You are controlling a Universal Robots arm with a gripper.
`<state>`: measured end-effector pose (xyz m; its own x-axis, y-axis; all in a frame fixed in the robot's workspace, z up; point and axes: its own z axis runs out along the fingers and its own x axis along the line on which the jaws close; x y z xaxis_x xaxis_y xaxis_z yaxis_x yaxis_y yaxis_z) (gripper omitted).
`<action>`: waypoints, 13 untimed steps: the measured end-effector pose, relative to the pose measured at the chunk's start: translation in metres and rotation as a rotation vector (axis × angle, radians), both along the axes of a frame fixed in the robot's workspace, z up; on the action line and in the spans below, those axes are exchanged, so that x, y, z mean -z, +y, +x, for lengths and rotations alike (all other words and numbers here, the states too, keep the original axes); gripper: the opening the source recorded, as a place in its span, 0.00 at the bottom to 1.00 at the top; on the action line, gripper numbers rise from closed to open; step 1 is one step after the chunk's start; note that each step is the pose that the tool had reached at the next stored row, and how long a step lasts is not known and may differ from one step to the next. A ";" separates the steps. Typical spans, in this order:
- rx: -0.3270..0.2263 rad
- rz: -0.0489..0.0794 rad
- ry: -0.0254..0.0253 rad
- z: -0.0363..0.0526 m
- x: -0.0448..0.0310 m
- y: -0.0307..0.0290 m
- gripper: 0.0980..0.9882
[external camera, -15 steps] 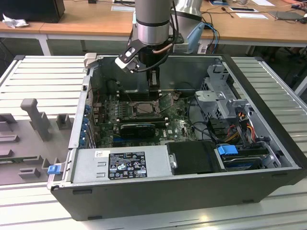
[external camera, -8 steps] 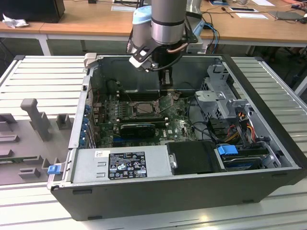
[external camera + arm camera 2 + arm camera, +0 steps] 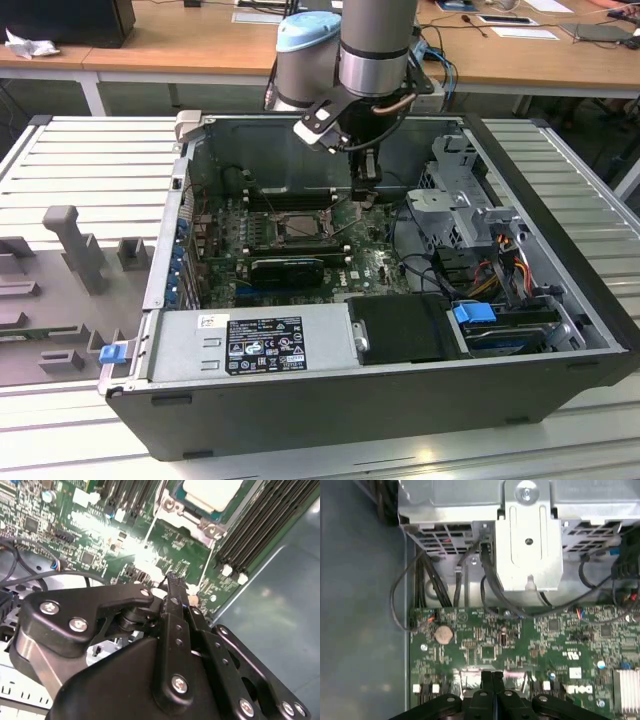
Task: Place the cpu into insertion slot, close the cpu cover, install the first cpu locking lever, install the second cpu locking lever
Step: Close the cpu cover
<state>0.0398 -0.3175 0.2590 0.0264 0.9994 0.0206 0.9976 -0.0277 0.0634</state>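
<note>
- Gripper (image 3: pixel 365 193) clenched on nothing, low over the motherboard (image 3: pixel 485 650).
- cpu (image 3: pixel 212 492) sits in insertion slot (image 3: pixel 272 226), 8 o'clock of gripper in exterior view; cpu cover (image 3: pixel 192 520) frames it.
- Risk: clenched tips scraping board parts or snagging cables (image 3: pixel 487 580).

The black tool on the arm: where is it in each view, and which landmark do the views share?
Exterior view: the black two-fingered tool hangs from the grey arm, inside the open dark computer case.
Second wrist view: the tool is in the foreground, closed.
First wrist view: the tool is in the foreground, closed.
Shared landmark: the green circuit board under the tool.
</note>
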 end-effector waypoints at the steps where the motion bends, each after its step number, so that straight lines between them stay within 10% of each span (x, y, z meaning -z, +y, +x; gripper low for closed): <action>1: 0.000 0.000 0.0000 0.0021 0.0003 0.0000 0.01; 13: -0.011 0.000 0.0005 0.0207 0.0087 0.0009 0.01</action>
